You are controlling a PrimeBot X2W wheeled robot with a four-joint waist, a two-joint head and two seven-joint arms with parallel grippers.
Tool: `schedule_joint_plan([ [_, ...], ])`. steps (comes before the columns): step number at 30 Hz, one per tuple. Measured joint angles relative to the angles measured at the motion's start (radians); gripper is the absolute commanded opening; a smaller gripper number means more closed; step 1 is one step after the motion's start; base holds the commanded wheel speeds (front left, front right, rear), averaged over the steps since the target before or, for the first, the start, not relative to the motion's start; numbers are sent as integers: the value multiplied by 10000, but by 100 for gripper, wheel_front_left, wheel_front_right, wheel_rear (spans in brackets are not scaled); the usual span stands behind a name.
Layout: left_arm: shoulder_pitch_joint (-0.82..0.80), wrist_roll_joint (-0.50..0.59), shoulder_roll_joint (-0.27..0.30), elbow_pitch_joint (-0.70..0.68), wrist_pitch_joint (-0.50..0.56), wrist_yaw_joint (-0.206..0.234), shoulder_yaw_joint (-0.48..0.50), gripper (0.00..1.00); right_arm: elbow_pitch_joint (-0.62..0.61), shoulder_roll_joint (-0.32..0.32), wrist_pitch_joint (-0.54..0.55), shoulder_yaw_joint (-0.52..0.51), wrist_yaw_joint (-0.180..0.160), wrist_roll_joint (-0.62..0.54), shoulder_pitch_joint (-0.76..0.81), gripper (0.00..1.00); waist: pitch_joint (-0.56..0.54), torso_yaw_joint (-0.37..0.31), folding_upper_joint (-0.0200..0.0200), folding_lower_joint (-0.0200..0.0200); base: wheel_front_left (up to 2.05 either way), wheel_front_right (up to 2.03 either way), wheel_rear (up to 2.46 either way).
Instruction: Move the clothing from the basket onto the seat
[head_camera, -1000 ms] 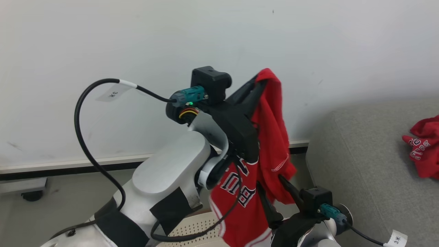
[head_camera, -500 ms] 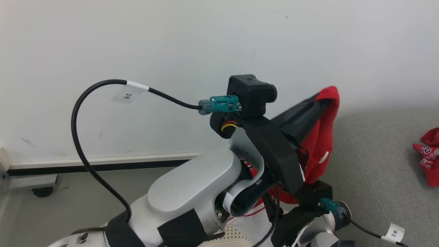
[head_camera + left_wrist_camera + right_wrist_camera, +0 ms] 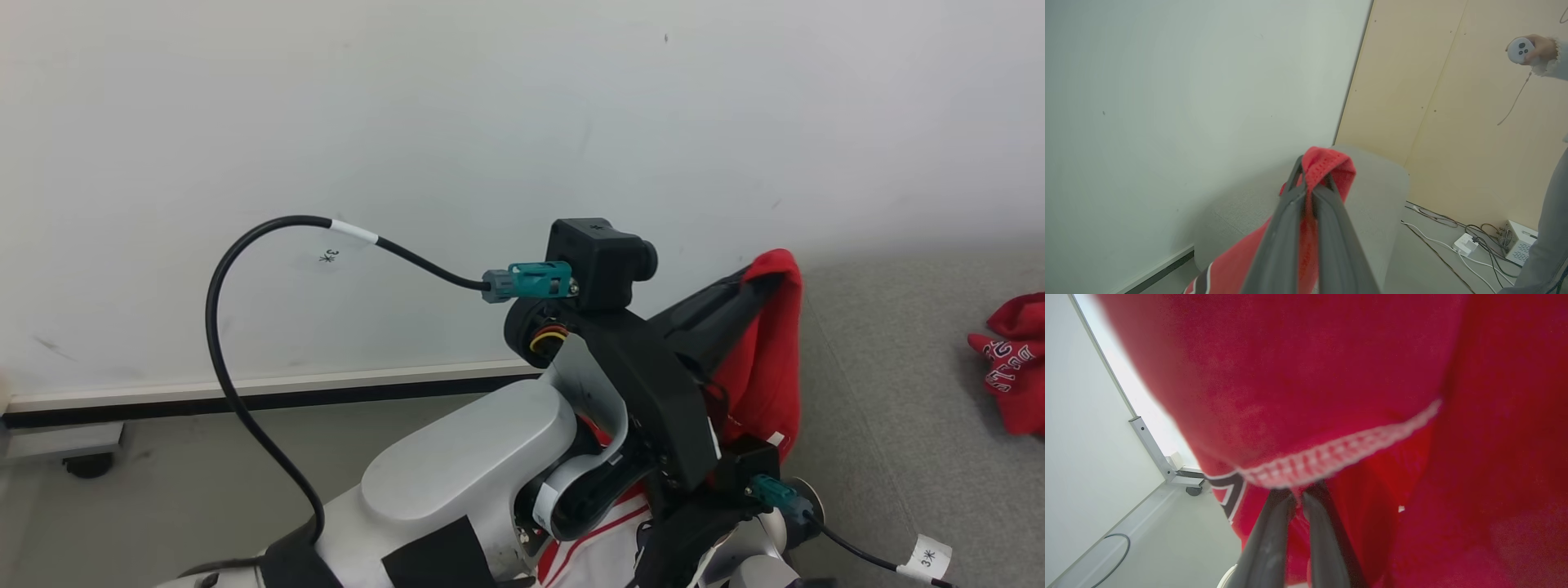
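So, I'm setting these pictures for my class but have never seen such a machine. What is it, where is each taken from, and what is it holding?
It is a wheeled robot with two arms, each ending in a two-fingered gripper. One picture looks down from a camera on its head; the other two come from cameras on its wrists, looking along the fingers. The left gripper pinches a red jersey, held up near a grey seat. A second red garment lies on that seat. The right gripper has its fingers close together at the jersey's white hem; whether it grips I cannot tell. In the left wrist view a person's hand holds a controller.
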Motion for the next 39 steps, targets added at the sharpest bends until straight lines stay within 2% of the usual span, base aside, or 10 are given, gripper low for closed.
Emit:
schedule_joint_plan([
  [5, 292, -94, -2, 690, -387, 31, 123, 0, -46, 0, -27, 33, 0, 94, 39, 0, 4, -88, 0, 0, 0, 0, 0],
  [7, 407, 17, 25, 1179, -709, 36, 161, 47, -159, 0, -27, 59, 0, 140, 77, 0, 8, -125, 0, 0, 0, 0, 0],
  [8, 442, 132, 59, 1425, -897, 35, 167, 87, -232, 2, -25, 88, 0, 176, 107, 0, 11, -149, 0, 0, 0, 0, 0],
  [9, 487, 263, 98, 1662, -1145, 31, 190, 100, -309, 0, -21, 105, 0, 199, 171, 0, 17, -176, 0, 0, 0, 0, 0],
  [14, 861, 901, 397, 2884, -2330, -213, 295, 100, -759, 2, 56, 217, 0, 263, 301, 0, 62, -383, 0, 0, 0, 0, 0],
  [19, 1470, 1636, 617, 3597, -2681, -472, 786, 100, -1239, 0, 159, 209, 0, 236, 453, 0, 136, -590, 0, 0, 0, 0, 0],
  [31, 3921, 3962, 1099, 3308, -2721, -1118, 3371, 100, -2278, 2, 516, -535, 0, -226, 819, 0, 374, -812, 0, 0, 0, 0, 0],
  [39, 5790, 5185, 1218, 2508, -2721, -1609, 4790, 100, -2792, 2, 773, -966, 0, -497, 965, 0, 486, -955, 0, 0, 0, 0, 0],
])
